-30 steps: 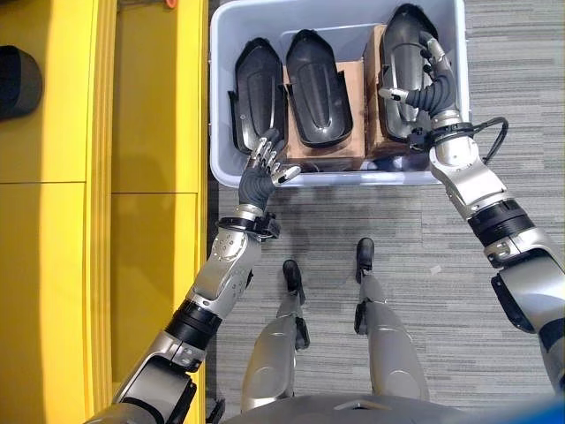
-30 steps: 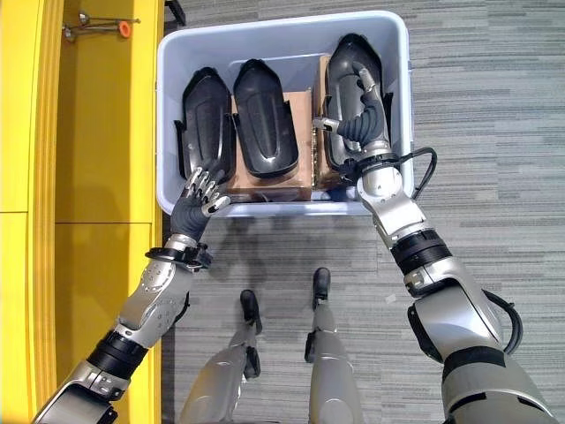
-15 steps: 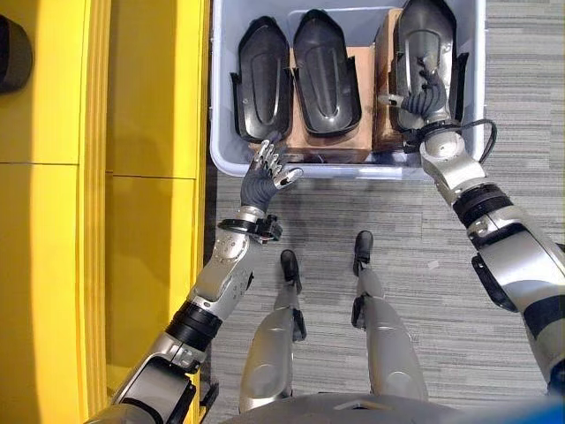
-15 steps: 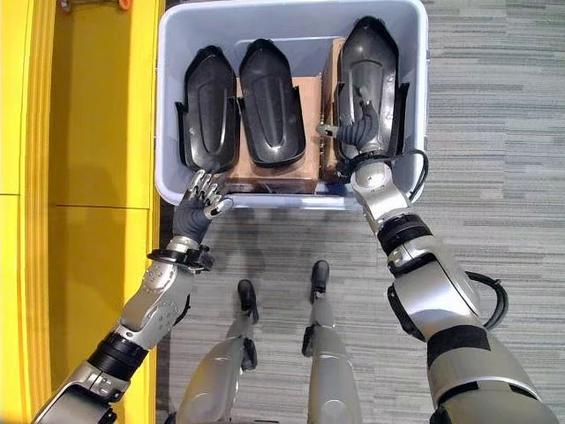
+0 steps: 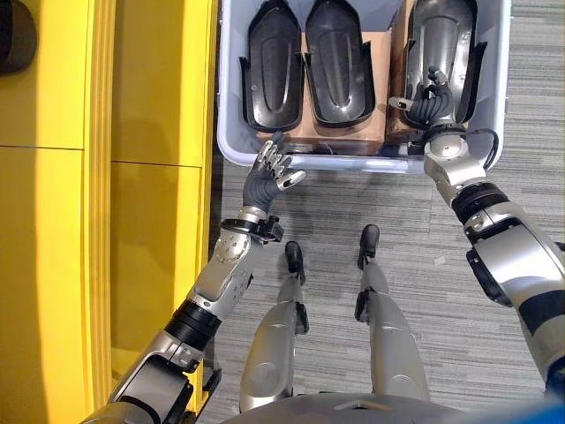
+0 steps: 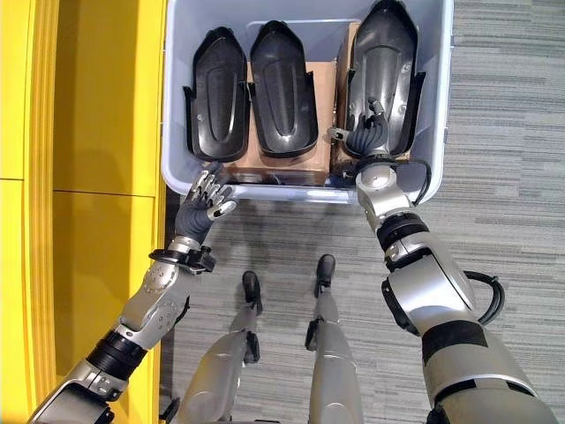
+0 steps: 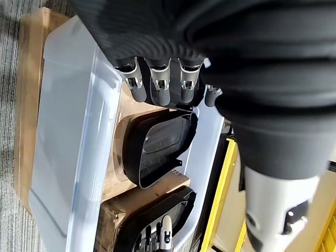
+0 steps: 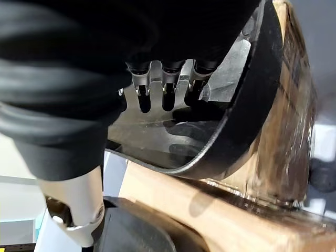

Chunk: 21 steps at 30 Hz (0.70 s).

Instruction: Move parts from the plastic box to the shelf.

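Left eye view: you've got the plastic box [image 5: 226,132] on the grey carpet [image 5: 494,230], just ahead of the robot, w/ the yellow shelf [image 5: 150,106] running along its left side. Inside the box, three black moulded parts stand side by side on brown cardboard blocks [image 5: 340,141]: left part [image 5: 269,66], middle part [image 5: 338,62], right part [image 5: 444,53]. All three are in the box, none on the shelf.

R hand [image 5: 430,97] is inside the box, over the near end of the right part. Its fingers look bent down onto the part's inner face, thumb out to the side. In the right wrist view you see the fingers [image 8: 165,89] reaching into the glossy black shell [image 8: 247,121], tips against or just above its surface. You can't tell whether they actually grip it; no clear wrap round an edge.

L hand [image 5: 269,172] is outside the box, at its near-left corner, palm down-ish, fingers loosely spread and holding nothing. Fingertips sit right at the box's near rim, approx touching; contact not clear. Left wrist view: its fingers [image 7: 160,86] hang relaxed over the box wall [image 7: 68,157], w/ the left part [image 7: 157,152] past them and the other hand's fingers small further along the box.

Dark rounded object [image 5: 13,35] sits on the shelf at far left, well apart from both hands.
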Tool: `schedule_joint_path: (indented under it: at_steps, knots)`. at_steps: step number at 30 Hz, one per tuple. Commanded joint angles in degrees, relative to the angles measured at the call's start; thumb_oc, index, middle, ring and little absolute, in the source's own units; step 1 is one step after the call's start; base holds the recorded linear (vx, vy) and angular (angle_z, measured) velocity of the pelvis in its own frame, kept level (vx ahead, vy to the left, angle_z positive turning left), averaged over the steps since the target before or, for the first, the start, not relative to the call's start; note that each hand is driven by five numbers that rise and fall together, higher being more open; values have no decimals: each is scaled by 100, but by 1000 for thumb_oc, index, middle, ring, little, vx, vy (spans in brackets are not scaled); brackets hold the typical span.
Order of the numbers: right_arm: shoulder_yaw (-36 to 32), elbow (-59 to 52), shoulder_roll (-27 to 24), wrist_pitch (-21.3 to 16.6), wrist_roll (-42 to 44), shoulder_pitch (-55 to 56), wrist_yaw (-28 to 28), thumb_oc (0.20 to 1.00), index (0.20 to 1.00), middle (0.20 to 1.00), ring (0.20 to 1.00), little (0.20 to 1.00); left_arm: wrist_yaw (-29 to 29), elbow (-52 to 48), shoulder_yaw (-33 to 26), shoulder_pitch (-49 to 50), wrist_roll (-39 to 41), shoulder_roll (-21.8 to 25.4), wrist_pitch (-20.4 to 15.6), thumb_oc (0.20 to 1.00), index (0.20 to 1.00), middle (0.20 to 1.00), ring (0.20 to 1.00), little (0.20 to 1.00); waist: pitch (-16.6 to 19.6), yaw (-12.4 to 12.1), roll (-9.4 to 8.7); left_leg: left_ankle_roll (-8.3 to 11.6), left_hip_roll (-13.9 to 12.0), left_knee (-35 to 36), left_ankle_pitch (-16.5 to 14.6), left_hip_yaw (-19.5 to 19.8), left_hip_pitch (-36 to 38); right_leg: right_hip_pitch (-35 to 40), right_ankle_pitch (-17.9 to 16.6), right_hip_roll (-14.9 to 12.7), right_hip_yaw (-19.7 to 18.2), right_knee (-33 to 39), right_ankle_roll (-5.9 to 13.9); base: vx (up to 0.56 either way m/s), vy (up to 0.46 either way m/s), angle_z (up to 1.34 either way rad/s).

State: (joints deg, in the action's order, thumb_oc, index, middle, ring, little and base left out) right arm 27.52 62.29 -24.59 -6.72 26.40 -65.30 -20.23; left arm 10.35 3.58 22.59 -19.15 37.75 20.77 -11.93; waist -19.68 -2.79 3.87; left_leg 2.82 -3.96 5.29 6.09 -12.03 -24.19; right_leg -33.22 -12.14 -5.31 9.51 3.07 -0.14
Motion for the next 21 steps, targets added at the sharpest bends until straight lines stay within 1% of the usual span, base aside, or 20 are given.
schedule_joint_path:
  at_steps: [1,2,3,5,6,8,10,15,18,19,20,21]
  knots:
    - [232,-584,319,-293,374,-85,204,1000,1000,1000,1000,1000,-18,-293,283,-154,130,32,-309,1000,1000,1000,1000,1000,-113,-91,260,261,-255,-29,-271,701,258,-582,479,-345,378,-1093,705,0,0,0]
    - [232,-584,318,-293,374,-85,204,1000,1000,1000,1000,1000,-18,-293,283,-154,130,32,-309,1000,1000,1000,1000,1000,-112,-91,260,261,-255,-29,-271,701,258,-582,479,-345,378,-1093,705,0,0,0]
    - [224,-885,461,-332,443,65,228,1000,1000,1000,1000,1000,-20,-285,303,-154,149,26,-306,1000,1000,1000,1000,1000,-117,-78,256,260,-252,-29,-278,711,261,-561,478,-354,390,-1092,705,0,0,0]
    - [236,-1055,547,-345,444,137,239,1000,1000,1000,1000,1000,-7,-277,319,-140,178,25,-310,1000,1000,1000,1000,1000,-119,-80,255,261,-252,-29,-278,735,263,-547,480,-357,404,-1090,703,0,0,0]
    - [316,-1524,643,-346,364,328,282,1000,1000,1000,1000,1000,11,-275,310,-131,192,39,-322,1000,1000,1000,1000,1000,-121,-72,233,258,-251,-29,-281,751,265,-537,488,-367,426,-1104,698,0,0,0]
    - [363,-1683,649,-340,297,379,298,1000,1000,1000,1000,1000,23,-276,297,-133,182,46,-322,1000,1000,1000,1000,1000,-126,-67,226,258,-251,-29,-282,752,265,-541,490,-371,425,-1115,696,0,0,0]
    - [495,-2335,564,-284,-80,663,308,1000,1000,1000,1000,1000,90,-282,229,-51,155,66,-332,1000,1000,1000,1000,1000,-136,-53,184,237,-250,-29,-290,766,294,-523,496,-383,439,-1123,694,0,0,0]
    - [394,-2905,248,-205,-793,1019,146,1000,1000,1000,1000,1000,152,-269,127,46,93,59,-339,1000,1000,1000,1000,1000,-141,-8,152,225,-238,-29,-315,791,329,-465,513,-393,475,-1111,697,3,4,2]
    - [126,-3407,48,-205,-1044,1215,-25,1000,1000,1000,1000,1000,180,-296,62,85,58,55,-345,1000,1000,1000,1000,1000,-144,48,128,229,-248,-29,-338,781,360,-444,507,-391,462,-1097,716,0,0,0]
    - [-44,-3747,-50,-206,-1214,1303,-138,1000,1000,1000,1000,1000,201,-289,25,86,41,43,-330,1000,1000,1000,1000,1000,-140,79,111,229,-254,-29,-354,773,380,-425,509,-382,462,-1088,721,0,0,0]
    - [-48,-3756,-52,-200,-1217,1309,-139,1000,1000,1000,1000,1000,201,-289,28,86,41,43,-330,1000,1000,1000,1000,1000,-139,76,111,229,-254,-29,-354,773,382,-424,509,-382,461,-1087,721,0,0,0]
    - [-444,-4618,-203,-212,-1576,1644,-320,1000,1000,1000,1000,1000,283,-309,-101,84,-37,7,-303,1000,1000,1000,1000,1000,-133,169,72,227,-269,-29,-401,745,411,-412,519,-370,450,-1083,739,0,0,0]
